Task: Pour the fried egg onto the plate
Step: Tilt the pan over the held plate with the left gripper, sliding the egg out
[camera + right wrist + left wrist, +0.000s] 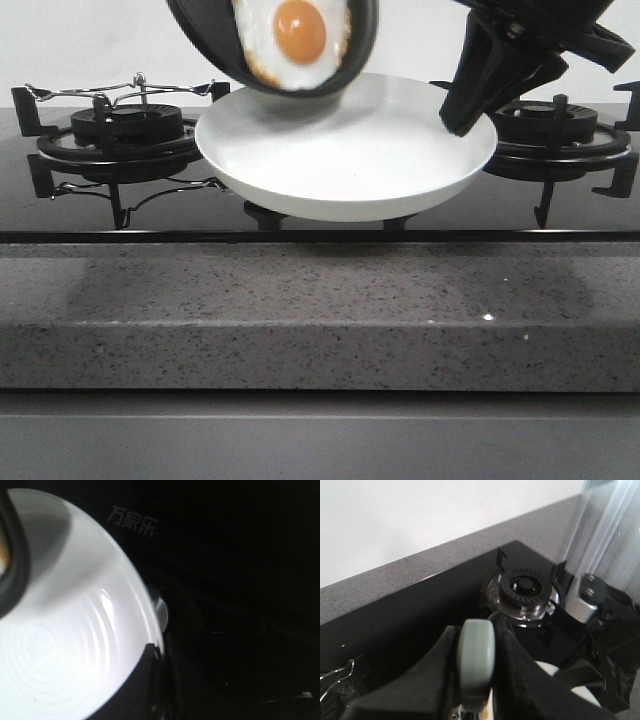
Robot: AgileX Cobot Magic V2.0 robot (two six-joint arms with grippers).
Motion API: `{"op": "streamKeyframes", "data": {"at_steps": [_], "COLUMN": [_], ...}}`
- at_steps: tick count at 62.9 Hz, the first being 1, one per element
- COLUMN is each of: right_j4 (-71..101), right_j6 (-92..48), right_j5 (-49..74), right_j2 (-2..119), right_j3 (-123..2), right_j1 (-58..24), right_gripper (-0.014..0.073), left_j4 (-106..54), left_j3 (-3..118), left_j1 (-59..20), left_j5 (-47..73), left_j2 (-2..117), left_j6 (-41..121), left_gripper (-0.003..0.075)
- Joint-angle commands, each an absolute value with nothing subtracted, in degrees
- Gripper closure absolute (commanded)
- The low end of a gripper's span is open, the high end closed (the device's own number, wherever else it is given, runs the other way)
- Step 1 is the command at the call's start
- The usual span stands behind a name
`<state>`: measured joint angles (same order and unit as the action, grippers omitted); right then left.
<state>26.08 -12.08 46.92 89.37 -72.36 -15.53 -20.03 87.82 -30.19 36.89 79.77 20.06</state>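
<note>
The frying pan (275, 45) is held high and tipped steeply toward the camera, so its open face shows the fried egg (296, 40), white with an orange yolk. The egg lies inside the pan, against the lower wall, and no part of it touches the plate (345, 150) yet. The pan's low edge hangs just over the back left part of the plate, I think so that the egg can slide down onto the white surface and not onto the stove.

The plate is lifted above the hob, between the 2 burners (120, 130), and the right gripper (470, 95) grips its right rim; the right wrist view shows a dark finger (145, 680) over the edge, so it is clamped on the plate to keep it steady under the pan.

The left gripper (476, 680) is closed around a grey-green pan handle (476, 655), which lets the arm tilt the pan.

In my judgement the pour is in progress but unfinished; more tilt seems needed.
</note>
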Motion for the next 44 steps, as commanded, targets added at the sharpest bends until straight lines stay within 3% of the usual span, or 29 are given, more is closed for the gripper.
{"op": "streamKeyframes", "data": {"at_steps": [1,10,26,44], "right_j4": [28.0,28.0,28.0,28.0], "right_j6": [-12.5,-12.5,-12.5,-12.5], "right_j5": [45.1,45.1,45.1,45.1], "right_j2": [86.8,86.8,86.8,86.8], "right_j3": [-73.8,-73.8,-73.8,-73.8], "right_j1": [-15.5,-15.5,-15.5,-15.5], "right_gripper": [0.0652,0.0652,0.0652,0.0652], "left_j4": [-7.1,11.1,21.1,46.4], "left_j3": [90.0,90.0,90.0,90.0], "left_j1": [-35.0,-40.9,-47.8,-57.9], "left_j5": [30.1,30.9,33.8,40.9], "left_j2": [77.3,77.3,77.3,77.3], "left_j6": [10.6,-1.5,-9.5,-25.1], "left_gripper": [0.0741,0.0741,0.0741,0.0741]}}
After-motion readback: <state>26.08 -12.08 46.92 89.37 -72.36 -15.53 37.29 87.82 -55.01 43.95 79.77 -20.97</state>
